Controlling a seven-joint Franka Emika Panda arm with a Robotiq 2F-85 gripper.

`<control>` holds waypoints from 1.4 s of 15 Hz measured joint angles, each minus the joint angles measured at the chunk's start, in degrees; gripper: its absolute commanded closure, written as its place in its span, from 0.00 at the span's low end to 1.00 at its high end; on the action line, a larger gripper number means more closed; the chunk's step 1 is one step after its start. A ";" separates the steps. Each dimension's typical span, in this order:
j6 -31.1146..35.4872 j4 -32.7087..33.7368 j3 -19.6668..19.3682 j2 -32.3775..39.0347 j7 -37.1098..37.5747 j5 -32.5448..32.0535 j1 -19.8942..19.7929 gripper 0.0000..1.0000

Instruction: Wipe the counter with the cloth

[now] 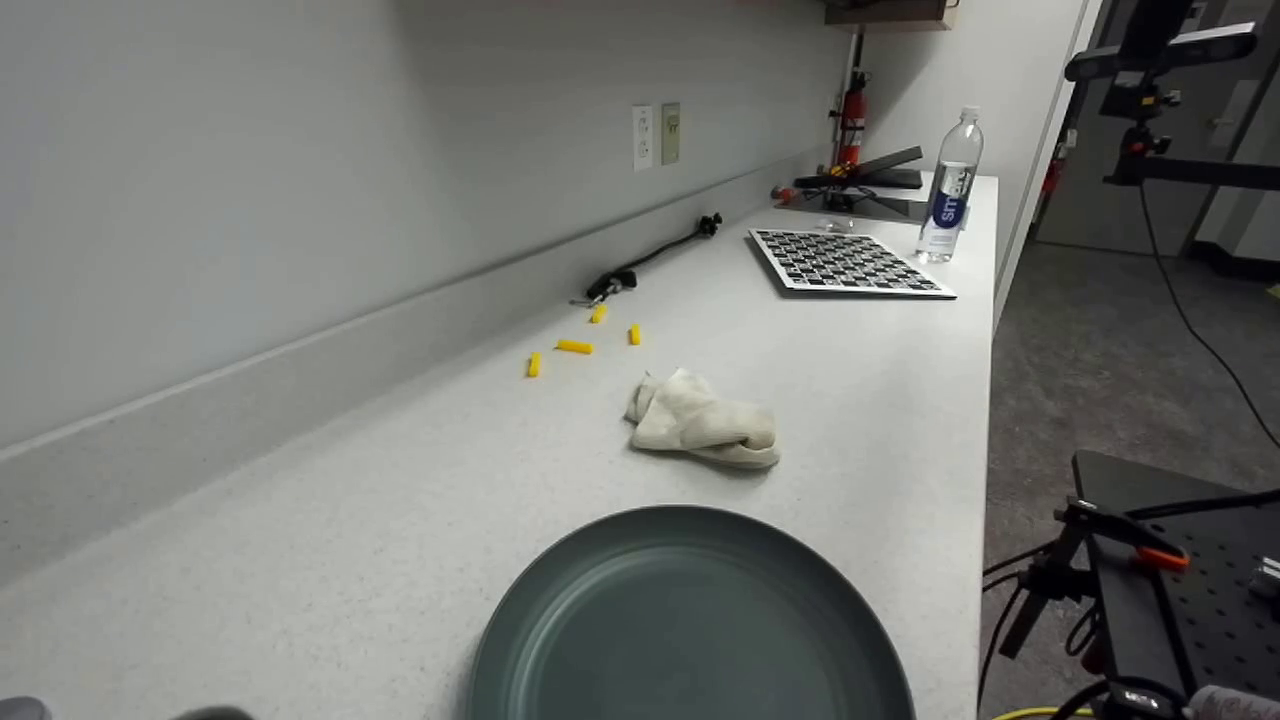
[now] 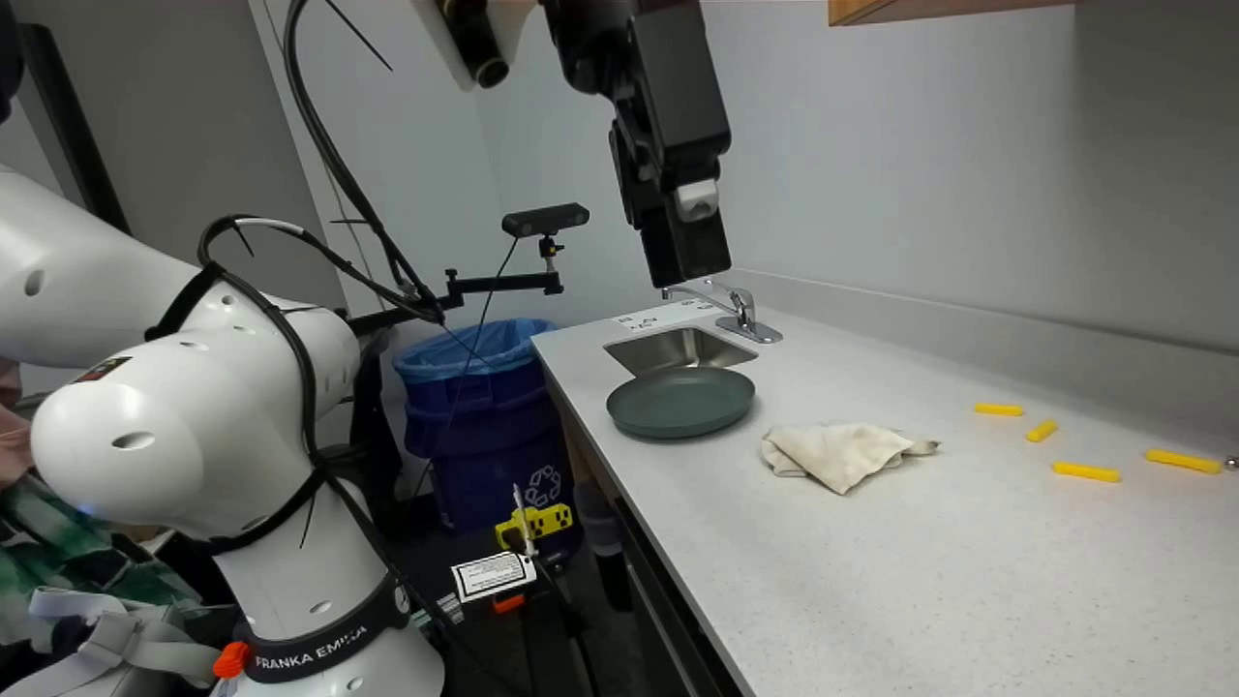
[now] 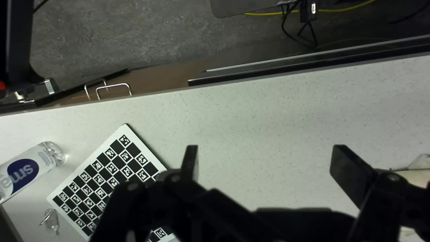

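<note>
A crumpled off-white cloth lies on the white speckled counter in both exterior views: the cloth [image 1: 700,425] [image 2: 844,453] and the counter [image 1: 860,370] [image 2: 929,571]. In the wrist view a part of the cloth [image 3: 416,176] shows at the right edge, partly hidden behind the right finger. My black gripper [image 3: 266,156] is open, with bare counter [image 3: 255,114] between its fingers and nothing held. In an exterior view the gripper [image 2: 692,257] hangs in the air above the counter, apart from the cloth.
A dark green plate [image 1: 690,620] [image 2: 680,402] sits beside the cloth, near a sink [image 2: 682,348]. Several yellow pieces [image 1: 574,347] [image 2: 1084,472] lie toward the wall. A checkered board [image 1: 845,262] [image 3: 111,181] and a bottle [image 1: 950,190] [image 3: 28,169] stand farther along.
</note>
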 measured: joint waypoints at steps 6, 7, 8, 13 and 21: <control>0.00 0.00 0.00 0.00 0.00 0.00 0.00 0.00; 0.00 0.00 0.00 0.00 0.00 0.00 0.00 0.00; 0.00 0.00 -0.03 0.01 0.00 0.00 0.06 0.00; 0.00 -0.05 -0.49 0.23 -0.20 0.35 0.89 0.00; -0.02 -0.05 -1.28 0.69 -1.01 0.54 1.88 0.00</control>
